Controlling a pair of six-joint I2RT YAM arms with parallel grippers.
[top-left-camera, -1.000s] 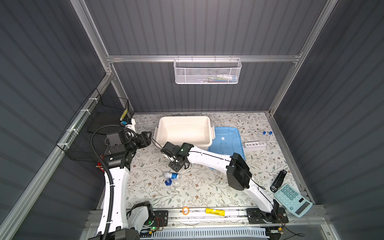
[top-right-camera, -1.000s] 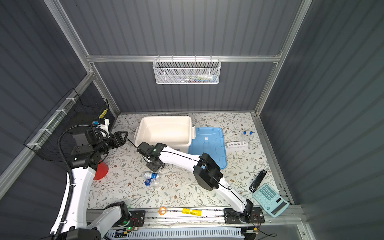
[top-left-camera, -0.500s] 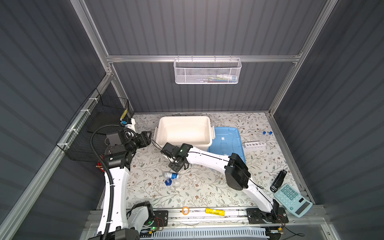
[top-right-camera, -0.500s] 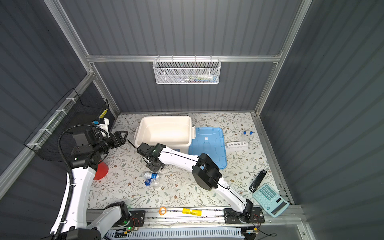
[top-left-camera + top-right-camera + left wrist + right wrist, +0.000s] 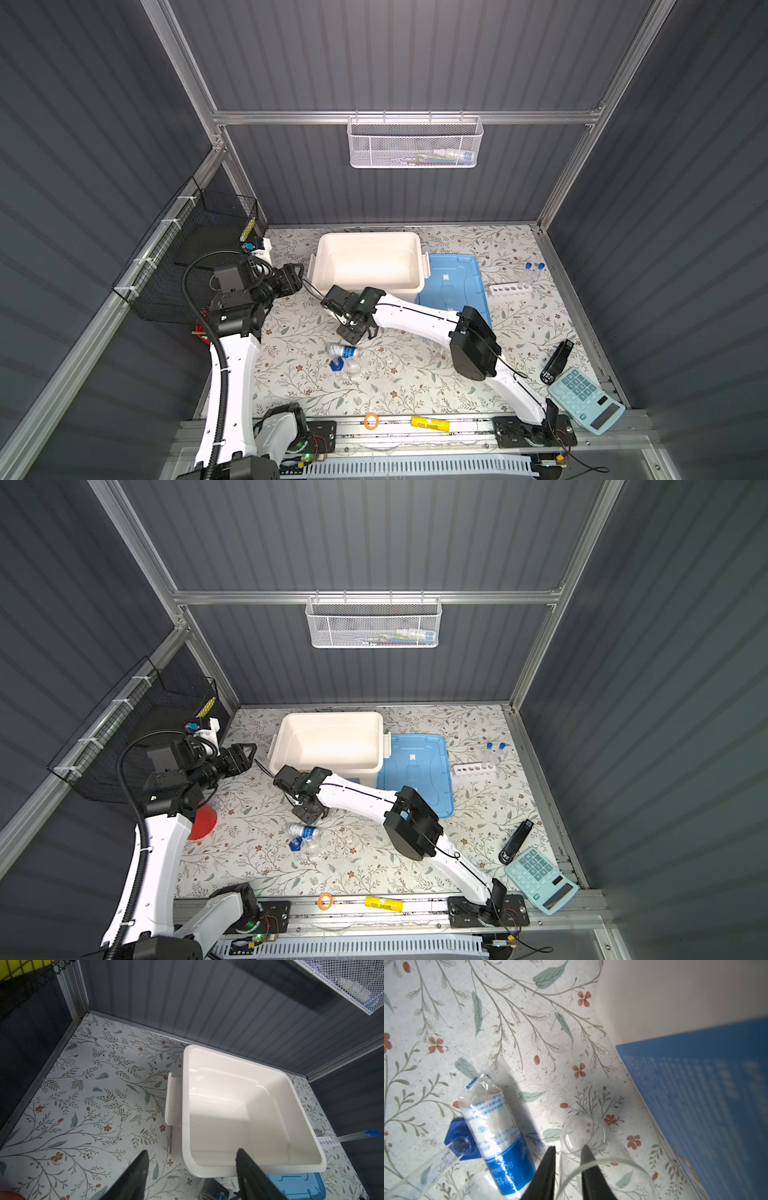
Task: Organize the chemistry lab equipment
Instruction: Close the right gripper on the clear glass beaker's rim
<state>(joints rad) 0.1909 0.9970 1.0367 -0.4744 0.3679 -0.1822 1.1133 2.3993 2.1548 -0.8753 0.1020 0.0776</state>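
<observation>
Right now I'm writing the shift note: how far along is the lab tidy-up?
Done: two blue-capped tubes appear to stand in the white rack; the white bin is empty. In hand: the right gripper straddles the rim of a clear vessel, jaws apart, not clearly gripping. To do: the bottle lies and the cylinder stands on the table; the left gripper hovers open near the bin.

White-blue bottle (image 5: 496,1126) flat against blue-based cyl. (image 5: 455,1136)

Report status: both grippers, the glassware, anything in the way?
Left gripper open, empty, near white bin. Right gripper astride clear beaker wall, grip unconfirmed. Blue-labelled bottle lies beside, not blocking.
</observation>
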